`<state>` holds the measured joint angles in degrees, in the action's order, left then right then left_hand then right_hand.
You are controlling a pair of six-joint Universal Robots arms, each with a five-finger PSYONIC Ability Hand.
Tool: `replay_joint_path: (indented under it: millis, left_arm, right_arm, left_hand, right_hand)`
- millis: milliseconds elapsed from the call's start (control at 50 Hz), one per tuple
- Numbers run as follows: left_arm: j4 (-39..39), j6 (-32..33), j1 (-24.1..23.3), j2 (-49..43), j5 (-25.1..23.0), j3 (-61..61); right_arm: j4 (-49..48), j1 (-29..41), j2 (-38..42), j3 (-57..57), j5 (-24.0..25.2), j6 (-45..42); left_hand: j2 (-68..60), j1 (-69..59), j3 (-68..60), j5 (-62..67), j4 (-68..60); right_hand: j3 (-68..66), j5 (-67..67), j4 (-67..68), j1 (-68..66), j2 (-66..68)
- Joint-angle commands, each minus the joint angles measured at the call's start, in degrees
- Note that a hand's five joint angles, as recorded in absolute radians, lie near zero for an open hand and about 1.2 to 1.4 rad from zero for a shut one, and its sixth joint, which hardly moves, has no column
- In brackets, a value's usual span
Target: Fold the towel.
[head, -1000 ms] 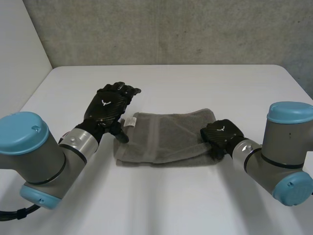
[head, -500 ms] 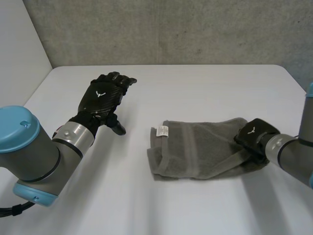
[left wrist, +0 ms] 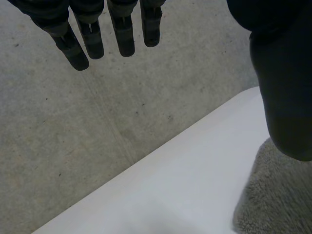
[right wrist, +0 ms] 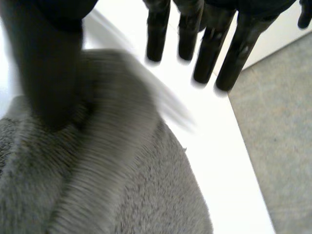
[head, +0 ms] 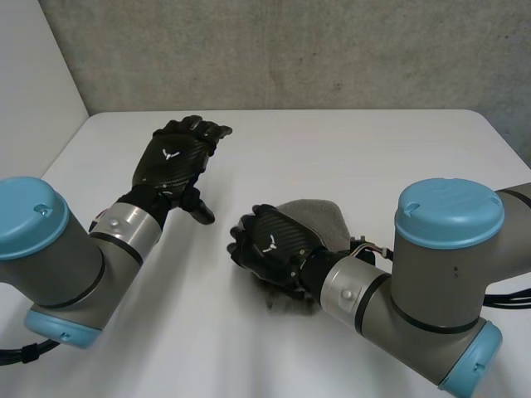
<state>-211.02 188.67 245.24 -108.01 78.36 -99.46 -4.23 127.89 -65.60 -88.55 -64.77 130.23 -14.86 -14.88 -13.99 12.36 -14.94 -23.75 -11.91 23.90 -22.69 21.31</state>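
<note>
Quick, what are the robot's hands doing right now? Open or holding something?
Left hand: open, fingers straight, holding nothing.
Right hand: open, fingers straight above the towel, not curled round it.

Towel: grey terry cloth, matt, fuzzy pile, with ribbed woven band. My right hand, on top of towel: black shell with woven carbon-like pattern, faint sheen. My left hand, apart from towel: same finish. Table under towel: white, smooth, satin. Wall beyond towel: rough grey concrete, matt. Arm cap near towel: light-blue plastic, smooth. Wrist joint beside towel: grey brushed metal.
</note>
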Motion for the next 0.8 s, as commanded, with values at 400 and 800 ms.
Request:
replay_joint_path:
  millis: [400,800]
  left_arm:
    - [6.94,-3.66,-13.13,-12.4,2.77,7.52]
    - [14.57,-4.02,-13.13,-6.71,7.69,11.12]
  right_arm:
    - [0.36,-15.3,-2.16,-4.26,-8.09,27.0]
    - [1.68,-14.51,-3.81,3.46,-13.7,29.54]
  left_hand:
    - [3.47,3.49,2.6,-10.97,3.55]
    - [4.64,4.66,3.78,-12.14,4.73]
  right_hand:
    - [13.75,11.91,-13.9,12.69,-11.31]
    - [13.75,11.91,-13.9,12.69,-11.31]
